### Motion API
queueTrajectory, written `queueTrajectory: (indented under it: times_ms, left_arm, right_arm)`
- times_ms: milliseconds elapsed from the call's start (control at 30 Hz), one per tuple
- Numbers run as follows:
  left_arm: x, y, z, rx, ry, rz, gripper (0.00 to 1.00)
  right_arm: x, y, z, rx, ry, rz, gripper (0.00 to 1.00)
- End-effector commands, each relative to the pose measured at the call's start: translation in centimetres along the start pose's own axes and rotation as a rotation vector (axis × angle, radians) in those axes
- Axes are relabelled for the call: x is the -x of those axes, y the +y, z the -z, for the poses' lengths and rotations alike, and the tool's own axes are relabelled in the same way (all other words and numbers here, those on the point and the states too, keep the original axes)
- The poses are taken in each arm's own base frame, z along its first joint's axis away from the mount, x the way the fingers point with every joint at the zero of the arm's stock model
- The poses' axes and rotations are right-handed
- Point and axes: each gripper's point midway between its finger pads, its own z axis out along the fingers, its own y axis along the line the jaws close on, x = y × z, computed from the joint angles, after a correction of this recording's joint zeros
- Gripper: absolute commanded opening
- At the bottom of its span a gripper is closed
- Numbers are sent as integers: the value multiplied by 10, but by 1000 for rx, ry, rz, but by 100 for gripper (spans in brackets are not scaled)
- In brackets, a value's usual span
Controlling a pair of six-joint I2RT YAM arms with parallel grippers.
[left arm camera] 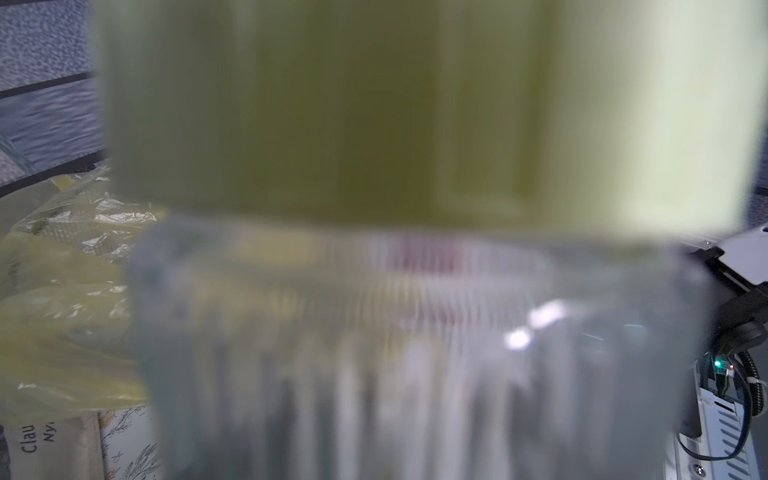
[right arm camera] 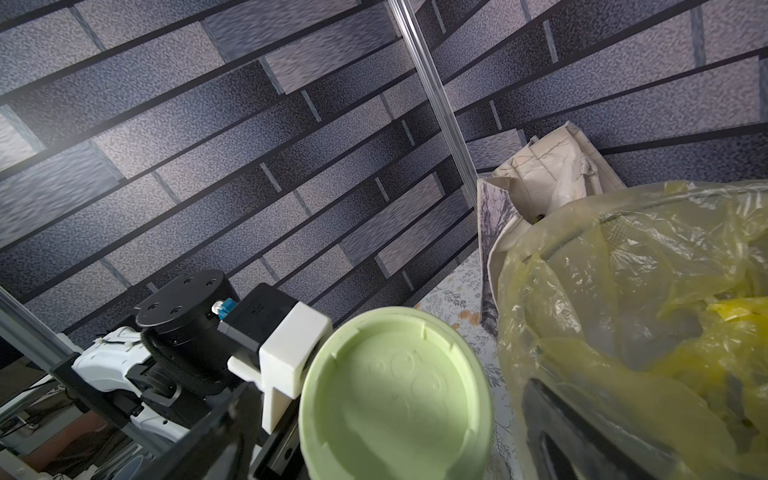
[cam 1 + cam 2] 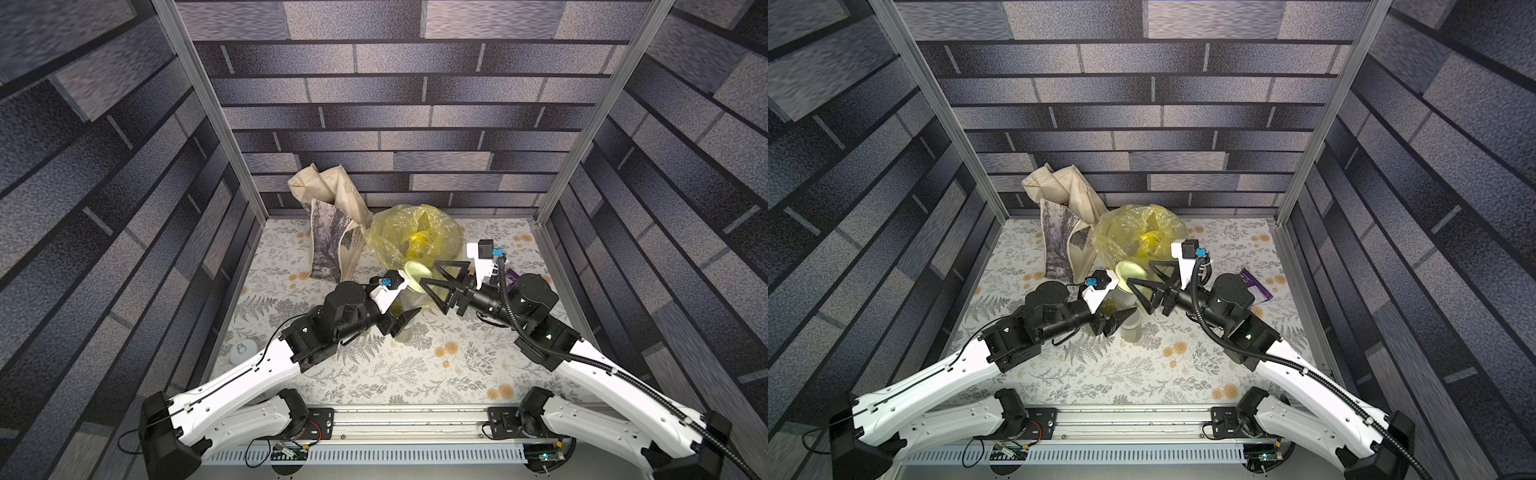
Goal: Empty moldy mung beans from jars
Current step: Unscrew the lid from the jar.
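Looking at the ribbed jar (image 3: 1127, 296) lifted clear off the desk (image 3: 395, 365), clamped round its body by the left end effector (image 3: 405, 302). Hanging roughly over the middle of the desk, a bit toward the far edge, just in front of the bucket (image 3: 390, 245) with the yellow bag. Pale green lid (image 2: 395, 395) on, pointing toward the right end effector (image 3: 428, 273). Can spot mung beans (image 3: 1111, 306) through the clear wall down by the left fingers. Pretty much fills the left wrist view, all blurry.

Reading the right end effector as spread wide, tips right at the lid's rim. Can't tell whether touching it or not.

Also seeing a slim jar (image 3: 1131, 329) standing upright on the desk just nearside of the held one, whitish cap on, greenish inside. Spotted a round whitish lid (image 3: 245, 351) too, by the left edge next to the left arm. Got a cream tote (image 3: 332, 232) up toward the far left corner, right beside the bucket.
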Motion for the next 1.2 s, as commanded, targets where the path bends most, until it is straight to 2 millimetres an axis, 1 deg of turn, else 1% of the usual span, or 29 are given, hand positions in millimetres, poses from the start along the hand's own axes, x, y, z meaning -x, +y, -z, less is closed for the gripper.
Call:
queueTrajectory:
  times_ms: [0, 133, 400, 633, 767, 967, 1167]
  left_arm:
    - [50, 8, 10, 45, -150, -30, 65]
    - [52, 10, 10, 59, -155, -27, 64]
    - [56, 11, 13, 69, -170, -15, 64]
    - [55, 9, 11, 60, -166, -16, 64]
    - [55, 8, 10, 59, -163, -17, 64]
    - [55, 8, 11, 59, -163, -24, 64]
    - [53, 8, 10, 64, -151, -33, 64]
  right_arm:
    - [-3, 1, -2, 4, -6, -5, 99]
    - [-8, -2, -1, -14, 2, -12, 99]
    - [-21, -9, -5, -40, 44, -18, 99]
    - [-19, -7, -10, -29, 50, -11, 98]
    - [-17, -1, -16, 2, 55, -11, 97]
    - [-17, 0, -20, 14, 63, -12, 92]
    - [-14, 1, -20, 13, 55, -13, 93]
